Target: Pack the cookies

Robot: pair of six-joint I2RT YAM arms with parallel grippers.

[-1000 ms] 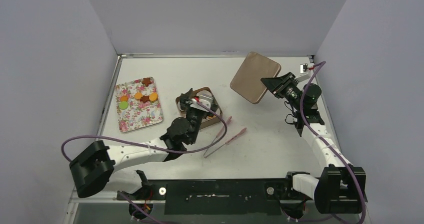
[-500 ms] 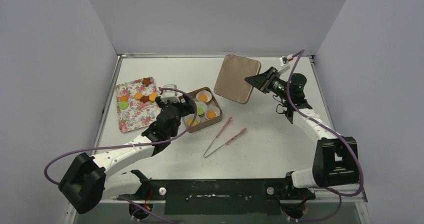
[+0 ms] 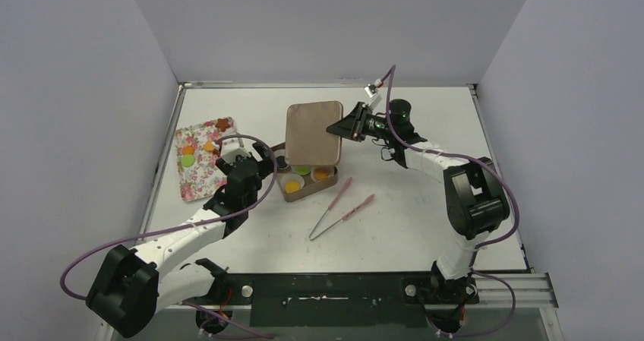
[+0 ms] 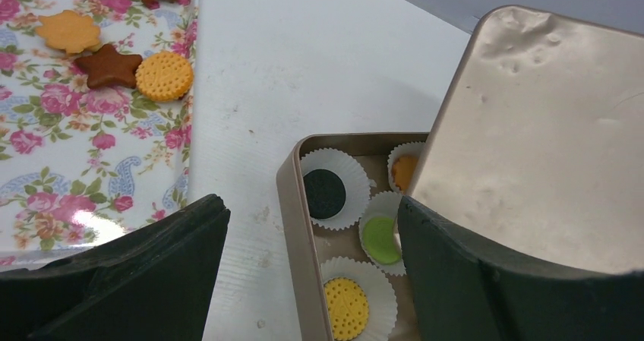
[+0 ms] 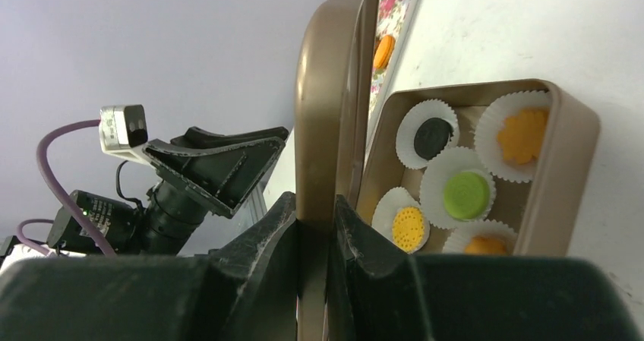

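Right claw [image 5: 313, 212] pinches the lid [image 5: 334, 90], tilted over the tin [image 5: 566, 174]. Left claw [image 4: 310, 216] gapes wide, empty, beside it.

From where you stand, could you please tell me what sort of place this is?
Probably a robot test booth, not a kitchen: plain grey walls close in a white table, two arms are bolted to its near edge, and props are laid out, a floral tray and a cookie tin.

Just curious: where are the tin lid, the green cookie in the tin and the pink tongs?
tin lid [image 3: 314, 132]: top view, flat face.
green cookie in the tin [image 5: 465, 194]: right wrist view, its centre.
pink tongs [image 3: 332, 206]: top view, left arm.
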